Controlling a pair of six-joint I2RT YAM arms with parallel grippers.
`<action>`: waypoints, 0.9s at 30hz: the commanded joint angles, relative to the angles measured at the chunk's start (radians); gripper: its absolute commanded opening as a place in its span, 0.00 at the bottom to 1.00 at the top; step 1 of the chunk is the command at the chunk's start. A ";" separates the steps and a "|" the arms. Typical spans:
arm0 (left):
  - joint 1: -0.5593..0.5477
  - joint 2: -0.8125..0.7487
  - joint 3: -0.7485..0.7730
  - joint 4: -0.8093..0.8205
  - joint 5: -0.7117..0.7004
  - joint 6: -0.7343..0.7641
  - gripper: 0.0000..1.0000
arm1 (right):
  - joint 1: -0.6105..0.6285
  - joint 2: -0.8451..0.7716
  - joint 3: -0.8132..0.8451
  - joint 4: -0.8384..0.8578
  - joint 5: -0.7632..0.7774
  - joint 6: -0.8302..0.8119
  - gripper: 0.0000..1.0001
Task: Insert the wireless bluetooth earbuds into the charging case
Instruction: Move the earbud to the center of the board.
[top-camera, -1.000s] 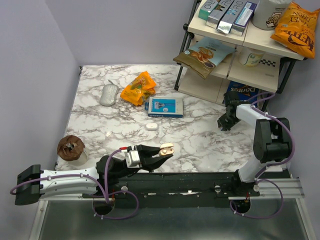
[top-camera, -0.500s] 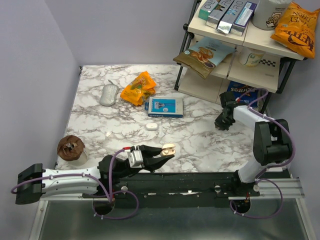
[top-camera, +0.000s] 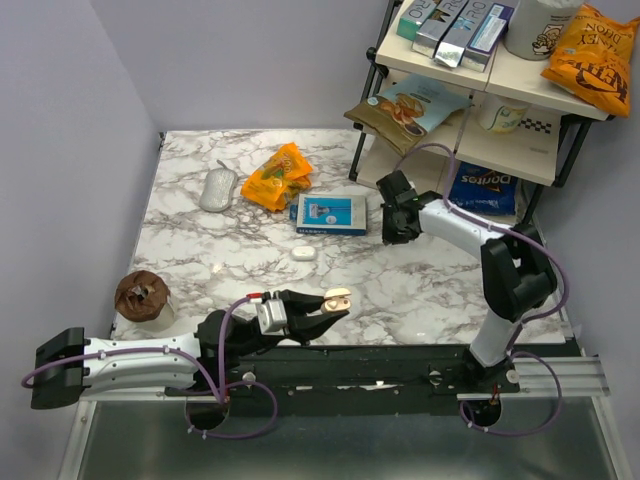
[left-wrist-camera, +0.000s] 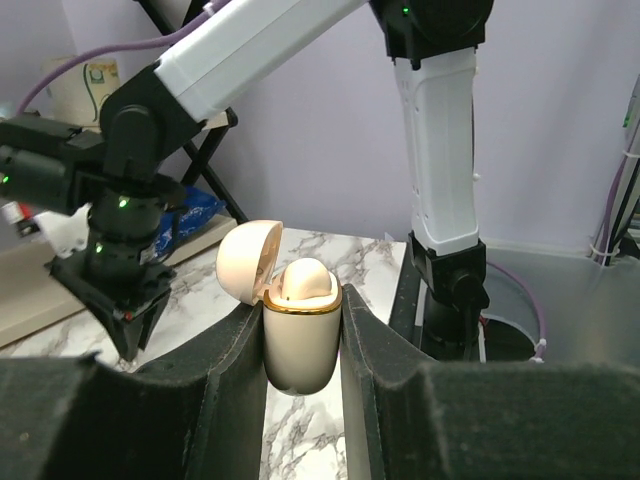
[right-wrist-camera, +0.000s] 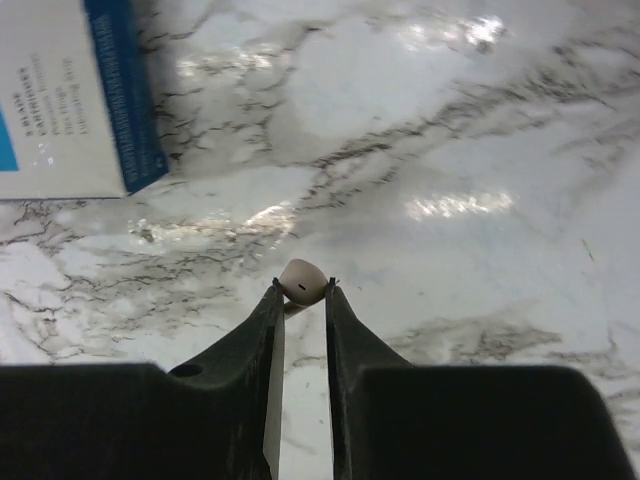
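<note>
My left gripper (top-camera: 335, 300) is shut on the cream charging case (left-wrist-camera: 300, 350), holding it upright near the table's front edge. The case's hinged lid (left-wrist-camera: 248, 262) stands open toward the back of the table. One cream earbud (left-wrist-camera: 303, 280) sits inside, above the case's gold rim. My right gripper (top-camera: 395, 232) hangs over the table's middle right, just right of the blue-and-white box. In the right wrist view its fingertips (right-wrist-camera: 329, 296) pinch a second small cream earbud (right-wrist-camera: 303, 279) with a dark slot, held above the marble. About a hand's length of table separates the two grippers.
A blue-and-white flat box (top-camera: 331, 213) lies mid-table, its corner (right-wrist-camera: 60, 90) near my right gripper. A small white rounded object (top-camera: 303, 253) lies below it. A mouse (top-camera: 217, 189), an orange snack bag (top-camera: 277, 176), a white container with a crumpled brown bag in it and a snack shelf (top-camera: 480, 90) surround the area.
My right arm has swung left from beside the shelf to the middle of the table, next to the blue box. The left gripper and case have stayed in place.
</note>
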 joint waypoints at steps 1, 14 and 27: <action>-0.008 -0.018 0.020 -0.031 -0.014 -0.003 0.00 | 0.066 0.081 0.040 -0.042 0.003 -0.291 0.01; -0.007 -0.010 0.026 -0.054 -0.016 0.015 0.00 | 0.161 0.116 0.071 -0.090 0.030 -0.499 0.02; -0.007 -0.037 0.013 -0.065 -0.019 0.003 0.00 | 0.177 0.092 0.066 -0.105 0.072 -0.416 0.44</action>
